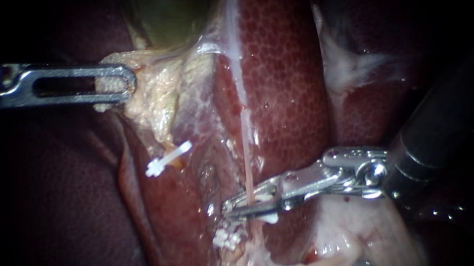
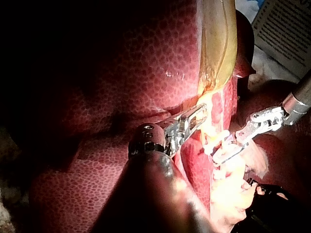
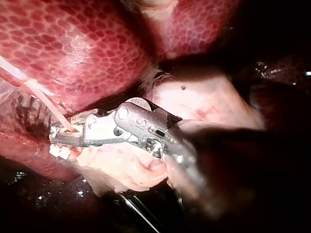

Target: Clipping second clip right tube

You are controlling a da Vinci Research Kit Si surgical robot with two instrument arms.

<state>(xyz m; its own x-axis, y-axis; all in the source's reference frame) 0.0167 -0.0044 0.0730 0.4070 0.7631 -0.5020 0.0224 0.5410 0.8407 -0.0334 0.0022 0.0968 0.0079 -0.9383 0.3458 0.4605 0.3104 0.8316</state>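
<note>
My left instrument (image 1: 125, 80) comes in from the left, its slotted jaws shut on pale tissue just below the greenish gallbladder (image 1: 167, 9). The right tube (image 1: 248, 168) is a thin pink strand running down over the liver (image 1: 284, 73). My right instrument (image 1: 246, 204) reaches across it from the right. Its jaws are shut on a white clip (image 1: 266, 196) with the tube passing between them. A white clip (image 1: 228, 236) sits lower on the same strand, just below the jaws. In the right wrist view the jaws (image 3: 60, 135) straddle the tube (image 3: 43, 99), above that lower clip (image 3: 60, 152).
A white clip (image 1: 168, 158) crosses the left tube, beside a fold of liver. Pale fatty tissue (image 1: 335, 241) lies under the right instrument's shaft. In the left wrist view both instruments (image 2: 199, 114) (image 2: 226, 148) meet below the gallbladder (image 2: 218, 43), with a printed sheet (image 2: 286, 29) beyond.
</note>
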